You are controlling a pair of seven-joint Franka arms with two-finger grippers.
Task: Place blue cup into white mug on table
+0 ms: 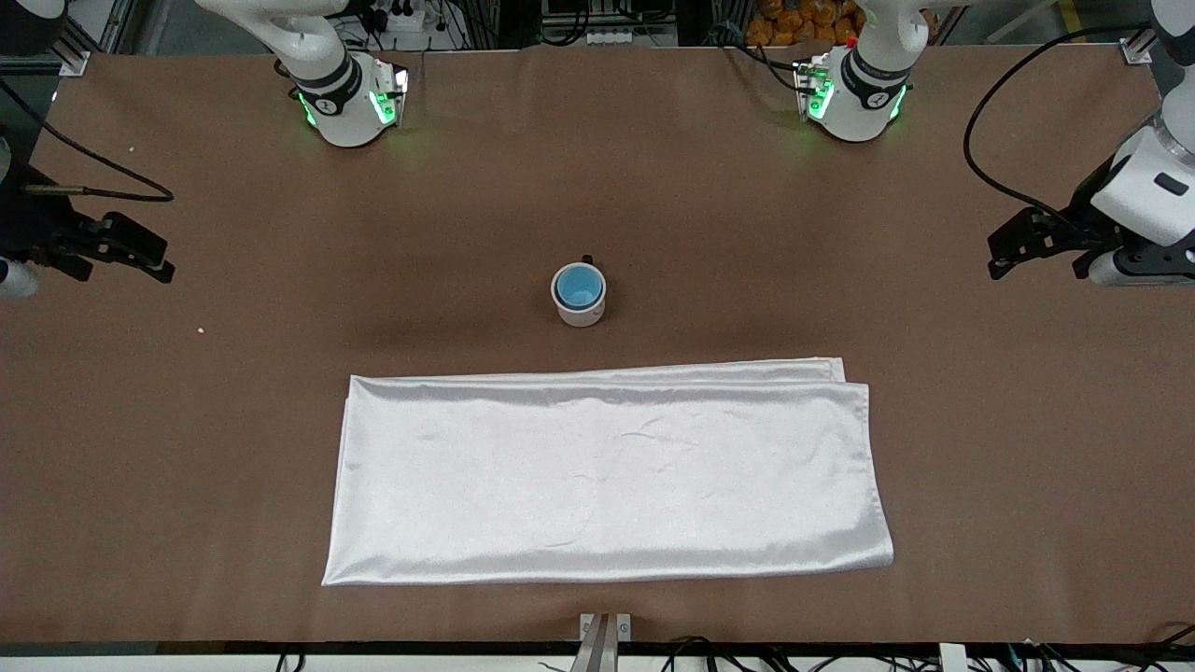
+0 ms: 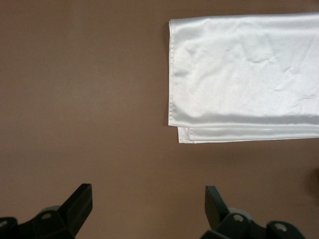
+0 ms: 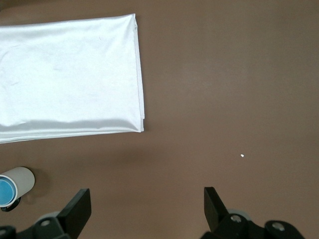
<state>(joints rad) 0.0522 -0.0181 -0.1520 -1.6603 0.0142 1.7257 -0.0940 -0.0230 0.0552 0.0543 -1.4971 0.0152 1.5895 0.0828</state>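
Shiny white satin, folded into a long rectangle, forms the cloth (image 1: 607, 476) that we meet first, lying on the flat brown-covered table (image 1: 187, 448) nearest the front camera; its layered edges show along the side that faces the robots. In the left wrist view we see one end of this cloth (image 2: 244, 74), and in the right wrist view the other end (image 3: 70, 74).

Farther from the camera, near the cloth but apart from it, we find the small white cylindrical mug (image 1: 579, 301) standing upright at mid-table, its black handle turned toward the robots' bases. The small bright blue round cup (image 1: 578, 286) sits inside the mug, its rim just within the mug's rim. The right wrist view shows the same pair, the white mug (image 3: 17, 183) holding the blue cup (image 3: 5, 191).

A tiny white speck (image 1: 201, 329) lies on the table toward the right arm's end.

The left gripper (image 1: 1013, 254) waits over the table at the left arm's end, fingers spread wide and empty. The right gripper (image 1: 140, 257) waits over the right arm's end, likewise spread and empty.
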